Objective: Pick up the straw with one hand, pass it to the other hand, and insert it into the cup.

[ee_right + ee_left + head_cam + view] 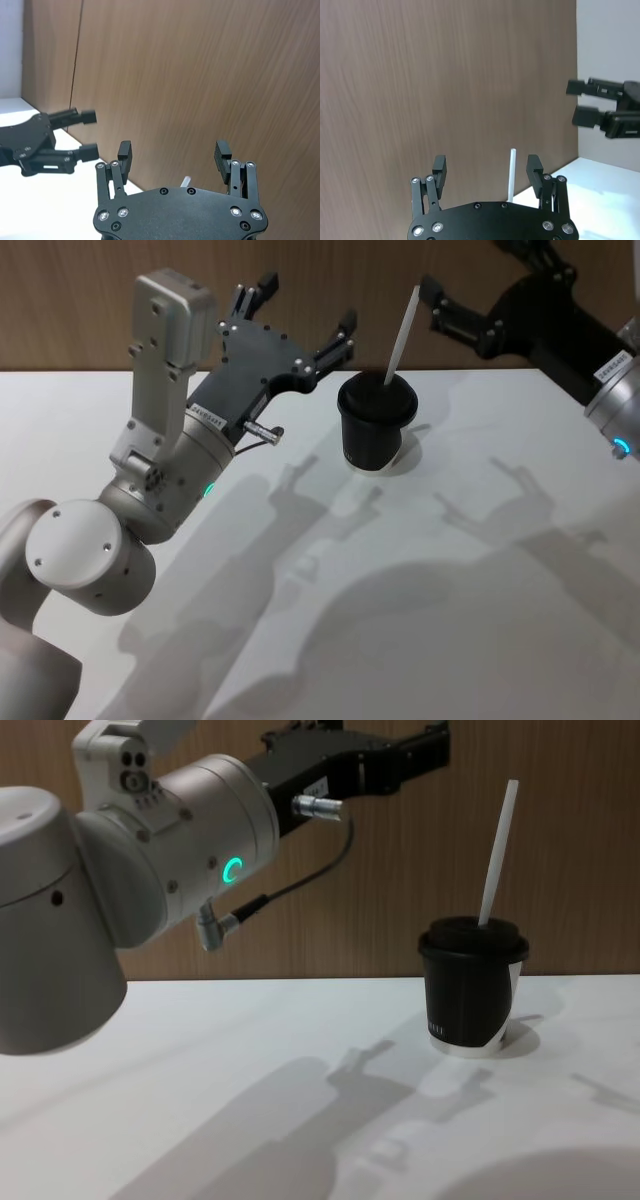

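Observation:
The black cup (377, 425) with its domed lid stands on the white table near the back wall, also seen in the chest view (470, 990). The white straw (403, 332) stands in the lid hole, leaning right (497, 855). My left gripper (305, 305), on the silver green-lit arm, hovers open and empty just left of the cup, raised above table level (430, 755). Through its fingers (486, 167) the straw (512, 172) shows beyond. My right gripper (462, 268) hangs open and empty above and right of the cup, its fingers (174, 152) wide apart.
A brown wood-grain wall (80, 300) runs close behind the cup. The white table (420, 620) spreads toward me, crossed by arm shadows. Each wrist view shows the other arm's gripper farther off (605, 107) (50, 145).

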Controlling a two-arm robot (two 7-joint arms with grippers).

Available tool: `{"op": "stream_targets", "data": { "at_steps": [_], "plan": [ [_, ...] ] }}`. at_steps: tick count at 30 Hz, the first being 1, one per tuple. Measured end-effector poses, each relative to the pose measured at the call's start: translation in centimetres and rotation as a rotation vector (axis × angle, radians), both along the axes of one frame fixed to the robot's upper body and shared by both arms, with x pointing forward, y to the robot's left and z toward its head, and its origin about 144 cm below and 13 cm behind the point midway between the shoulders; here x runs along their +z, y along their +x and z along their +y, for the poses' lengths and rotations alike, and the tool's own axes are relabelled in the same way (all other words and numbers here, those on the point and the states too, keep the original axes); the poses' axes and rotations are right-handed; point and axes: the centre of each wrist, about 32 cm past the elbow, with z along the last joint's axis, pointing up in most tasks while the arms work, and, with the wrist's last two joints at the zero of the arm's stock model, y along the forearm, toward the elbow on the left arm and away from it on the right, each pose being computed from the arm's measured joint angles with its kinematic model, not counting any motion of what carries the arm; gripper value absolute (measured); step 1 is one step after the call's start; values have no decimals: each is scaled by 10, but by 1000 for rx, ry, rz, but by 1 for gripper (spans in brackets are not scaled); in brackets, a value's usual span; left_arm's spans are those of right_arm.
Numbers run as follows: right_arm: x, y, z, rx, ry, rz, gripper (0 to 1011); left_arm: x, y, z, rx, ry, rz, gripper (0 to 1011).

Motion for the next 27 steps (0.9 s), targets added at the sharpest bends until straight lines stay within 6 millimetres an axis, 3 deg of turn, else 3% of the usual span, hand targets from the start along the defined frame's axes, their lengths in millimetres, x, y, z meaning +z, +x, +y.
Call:
{"op": "stream_targets", "data": {
  "at_steps": [15,27],
  "plan": [
    [-3,-10,21,-66,15,231,1001,6,3,5,14,7,-27,1003],
    [-6,-12,30,-84,8,308,1001,8,9,6,10,24,-2,1003]
  ]
}}
